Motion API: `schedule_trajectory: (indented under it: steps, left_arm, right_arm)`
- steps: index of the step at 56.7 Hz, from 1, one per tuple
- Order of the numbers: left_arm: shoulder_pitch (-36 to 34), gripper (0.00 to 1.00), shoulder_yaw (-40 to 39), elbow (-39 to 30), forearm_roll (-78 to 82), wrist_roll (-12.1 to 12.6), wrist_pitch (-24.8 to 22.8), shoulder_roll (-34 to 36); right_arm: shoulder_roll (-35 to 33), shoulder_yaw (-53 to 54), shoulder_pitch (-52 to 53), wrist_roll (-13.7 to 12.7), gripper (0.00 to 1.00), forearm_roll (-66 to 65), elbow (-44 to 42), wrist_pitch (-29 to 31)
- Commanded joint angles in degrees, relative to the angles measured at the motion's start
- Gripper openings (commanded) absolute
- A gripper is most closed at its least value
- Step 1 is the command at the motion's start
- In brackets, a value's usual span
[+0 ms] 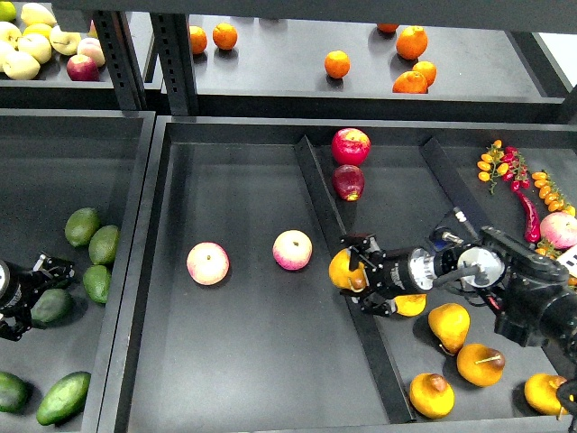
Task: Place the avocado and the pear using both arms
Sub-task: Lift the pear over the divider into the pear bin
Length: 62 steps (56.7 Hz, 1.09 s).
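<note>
My right gripper is shut on an orange-yellow pear and holds it over the slanted divider, just right of a pink-cream fruit. Several more pears lie in the compartment to the right of the divider. Several dark green avocados lie in the left bin. My left gripper sits at the left edge, right above one avocado. Its fingers are small and dark, and they are open, not gripping it.
Two round pink-cream fruits lie in the middle tray. Two red apples sit at the top of the right compartment. Peppers and small tomatoes fill the far right. Oranges and apples are on the back shelf.
</note>
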Motion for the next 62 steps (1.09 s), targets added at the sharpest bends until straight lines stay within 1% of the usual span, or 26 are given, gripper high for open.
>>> schedule_trajectory:
  steps: [1, 24, 62]
  left_arm:
    - [0.00, 0.99, 0.00, 0.02, 0.01, 0.00, 0.00, -0.23]
    - [0.09, 0.99, 0.00, 0.02, 0.09, 0.00, 0.00, -0.23]
    - [0.27, 0.99, 0.00, 0.11, 0.01, 0.00, 0.00, -0.76]
  right_arm:
    - [-2.83, -3.39, -0.68, 0.00, 0.01, 2.99, 1.00, -0.01]
    - [-4.58, -5.24, -5.43, 0.00, 0.02, 5.37, 1.00, -0.01]
    - [-4.76, -5.15, -10.09, 0.00, 0.05, 5.28, 0.21, -0.01]
